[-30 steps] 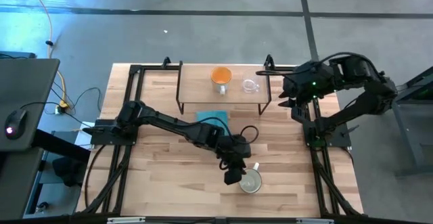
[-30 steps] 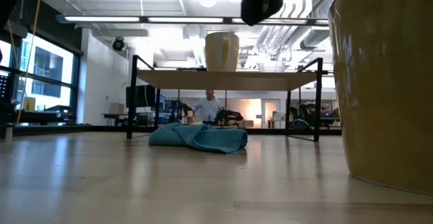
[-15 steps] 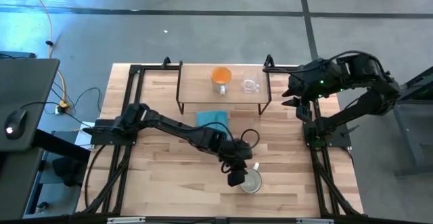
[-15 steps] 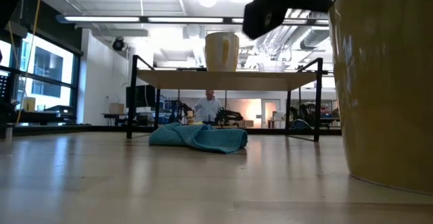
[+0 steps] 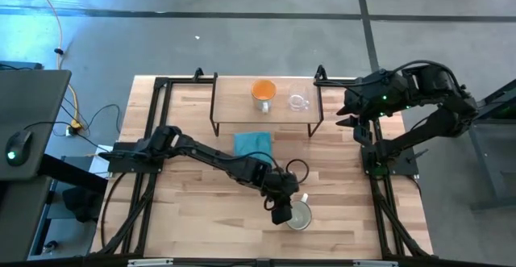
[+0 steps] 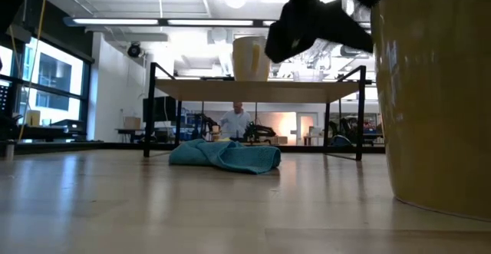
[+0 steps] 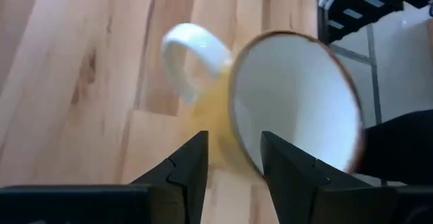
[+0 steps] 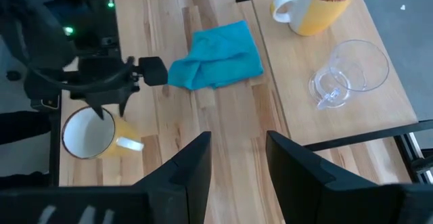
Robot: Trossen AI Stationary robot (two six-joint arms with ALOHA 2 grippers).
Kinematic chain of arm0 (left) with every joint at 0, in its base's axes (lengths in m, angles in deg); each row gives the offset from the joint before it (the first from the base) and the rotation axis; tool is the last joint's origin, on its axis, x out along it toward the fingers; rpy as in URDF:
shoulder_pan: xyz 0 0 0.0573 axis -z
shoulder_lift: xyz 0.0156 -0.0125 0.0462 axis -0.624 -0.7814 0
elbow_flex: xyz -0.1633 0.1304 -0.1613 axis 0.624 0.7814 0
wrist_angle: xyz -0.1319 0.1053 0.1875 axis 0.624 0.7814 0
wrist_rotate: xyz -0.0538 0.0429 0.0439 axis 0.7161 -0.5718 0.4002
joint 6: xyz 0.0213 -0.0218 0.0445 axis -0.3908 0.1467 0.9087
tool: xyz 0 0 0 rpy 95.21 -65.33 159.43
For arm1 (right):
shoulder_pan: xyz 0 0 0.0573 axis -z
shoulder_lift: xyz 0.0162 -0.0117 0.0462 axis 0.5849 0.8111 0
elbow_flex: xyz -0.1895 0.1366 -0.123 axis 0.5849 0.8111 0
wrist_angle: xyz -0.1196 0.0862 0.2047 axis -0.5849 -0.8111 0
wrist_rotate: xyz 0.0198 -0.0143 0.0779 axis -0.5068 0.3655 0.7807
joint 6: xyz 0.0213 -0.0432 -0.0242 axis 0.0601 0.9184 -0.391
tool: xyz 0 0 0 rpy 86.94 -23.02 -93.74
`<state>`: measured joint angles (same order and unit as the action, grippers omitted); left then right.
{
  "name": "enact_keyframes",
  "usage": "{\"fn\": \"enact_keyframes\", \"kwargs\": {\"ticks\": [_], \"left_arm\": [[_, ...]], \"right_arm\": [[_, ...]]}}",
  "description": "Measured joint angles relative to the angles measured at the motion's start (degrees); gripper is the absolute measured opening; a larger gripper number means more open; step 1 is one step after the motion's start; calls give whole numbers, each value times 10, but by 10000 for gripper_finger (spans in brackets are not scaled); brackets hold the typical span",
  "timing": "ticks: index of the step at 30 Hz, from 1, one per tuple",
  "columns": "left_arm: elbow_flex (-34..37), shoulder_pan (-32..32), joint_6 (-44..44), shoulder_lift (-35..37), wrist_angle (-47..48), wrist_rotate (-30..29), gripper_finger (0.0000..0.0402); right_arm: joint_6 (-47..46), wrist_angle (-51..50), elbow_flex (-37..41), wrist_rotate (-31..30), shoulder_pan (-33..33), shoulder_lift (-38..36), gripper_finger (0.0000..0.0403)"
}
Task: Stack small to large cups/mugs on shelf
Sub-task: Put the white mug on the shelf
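A large mug (image 5: 300, 216), yellow outside and white inside, stands upright on the table near its near edge; it fills the right of the low view (image 6: 437, 93). My left gripper (image 7: 233, 137) is open above it. One finger is outside the wall beside the white handle (image 7: 189, 48) and the other is over the hollow. The orange mug (image 5: 264, 91) and the clear glass cup (image 5: 298, 102) stand on the shelf (image 5: 234, 98). My right gripper (image 8: 237, 149) is open and hovers beside the shelf's right end. My left gripper comes at the mug's rim (image 7: 237, 126) from above, close to the handle, with one finger (image 7: 196, 160) outside the wall and one (image 7: 274, 160) over the inside. Whether either finger touches the wall, I cannot tell. The mug stands on the table.
A crumpled teal cloth (image 5: 252, 143) lies on the table just in front of the shelf. Black frame rails run along the table's left and right sides. Bare wood lies left of the large mug. A person shows far off in the room behind the table.
My left gripper has come down toward the large mug; in the low view it drops into the picture from the top. The mug has stayed where it was. My right arm has drawn slightly toward the table's right edge.
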<state>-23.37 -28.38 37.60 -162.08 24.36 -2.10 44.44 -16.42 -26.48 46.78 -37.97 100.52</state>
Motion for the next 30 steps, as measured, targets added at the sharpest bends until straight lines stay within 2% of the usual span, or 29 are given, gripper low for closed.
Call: {"fn": "enact_keyframes", "kwargs": {"ticks": [11, 14, 21, 27, 30], "left_arm": [[-1, 3, -11, -5, -6, -13, 119], [-1, 3, -15, -5, -7, -15, 95], [-1, 3, -16, -4, -1, -21, 10], [-1, 3, -17, -4, 0, -27, 28], [-1, 3, -16, -4, 0, -31, 22]], "right_arm": [[0, 3, 0, 0, 0, 0, 133], [0, 4, 0, 0, 0, 0, 133], [-1, 4, 0, 0, 0, 0, 133], [-1, 4, 0, 0, 0, 0, 133], [-1, 4, 0, 0, 0, 0, 133]]}}
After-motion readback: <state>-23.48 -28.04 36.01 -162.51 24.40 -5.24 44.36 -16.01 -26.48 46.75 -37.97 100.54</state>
